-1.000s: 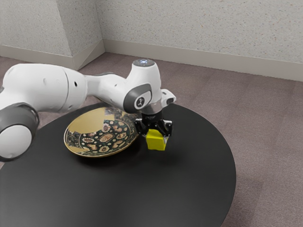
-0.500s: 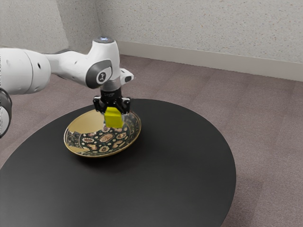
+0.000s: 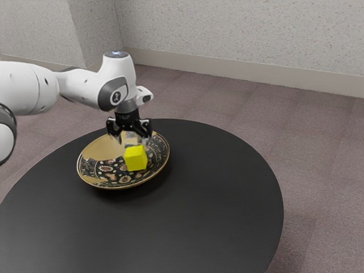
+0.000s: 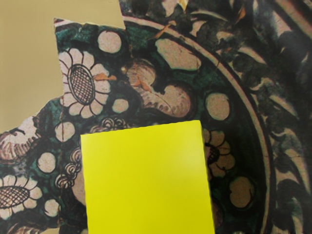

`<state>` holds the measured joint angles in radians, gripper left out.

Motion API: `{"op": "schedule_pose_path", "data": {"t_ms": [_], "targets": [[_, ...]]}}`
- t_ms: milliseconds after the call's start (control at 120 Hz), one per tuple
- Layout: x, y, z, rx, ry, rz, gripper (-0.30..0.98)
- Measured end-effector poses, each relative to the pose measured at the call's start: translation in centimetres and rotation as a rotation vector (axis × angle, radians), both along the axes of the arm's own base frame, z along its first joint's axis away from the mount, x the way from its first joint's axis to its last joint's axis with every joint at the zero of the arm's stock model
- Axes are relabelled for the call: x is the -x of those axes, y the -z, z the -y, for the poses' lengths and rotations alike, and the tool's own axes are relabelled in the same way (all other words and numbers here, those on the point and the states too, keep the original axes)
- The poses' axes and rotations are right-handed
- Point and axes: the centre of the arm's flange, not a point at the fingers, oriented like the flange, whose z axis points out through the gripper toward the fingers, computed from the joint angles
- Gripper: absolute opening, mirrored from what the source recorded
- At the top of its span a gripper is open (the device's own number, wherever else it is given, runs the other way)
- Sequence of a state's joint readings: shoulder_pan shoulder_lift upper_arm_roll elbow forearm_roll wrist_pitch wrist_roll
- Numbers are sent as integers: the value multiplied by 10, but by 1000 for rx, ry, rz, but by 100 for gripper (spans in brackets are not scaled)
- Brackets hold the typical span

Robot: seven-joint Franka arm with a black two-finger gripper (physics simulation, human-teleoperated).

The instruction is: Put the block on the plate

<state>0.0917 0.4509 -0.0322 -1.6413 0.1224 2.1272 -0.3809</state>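
In the exterior view, my gripper (image 3: 131, 141) is open, its fingers (image 3: 148, 127) spread wide above the yellow block (image 3: 136, 158), neither pinching it. The block sits below them, within the rim of the plate (image 3: 100, 151) on the dark table (image 3: 219, 190). I cannot tell whether its underside lies fully flat. I judge this the release: being low over the plate's hollow keeps any drop short, and the raised rim should stop a slide.

In the wrist view, the block lies over the flowered pattern, away from the border, which suits a stable rest. Next I should rise straight up, lest a finger nudge it.
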Motion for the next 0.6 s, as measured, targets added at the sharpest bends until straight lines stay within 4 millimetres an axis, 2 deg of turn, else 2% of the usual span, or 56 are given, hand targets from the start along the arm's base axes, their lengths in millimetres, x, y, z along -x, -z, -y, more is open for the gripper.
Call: {"op": "schedule_pose_path", "data": {"t_ms": [83,275,500,600], "targets": [[1,-18,9,1,20,24,64],[19,-86,58,-13,112,62,67],[58,-128,80,-28,178,54,68],[73,-143,82,-31,193,49,68]]}}
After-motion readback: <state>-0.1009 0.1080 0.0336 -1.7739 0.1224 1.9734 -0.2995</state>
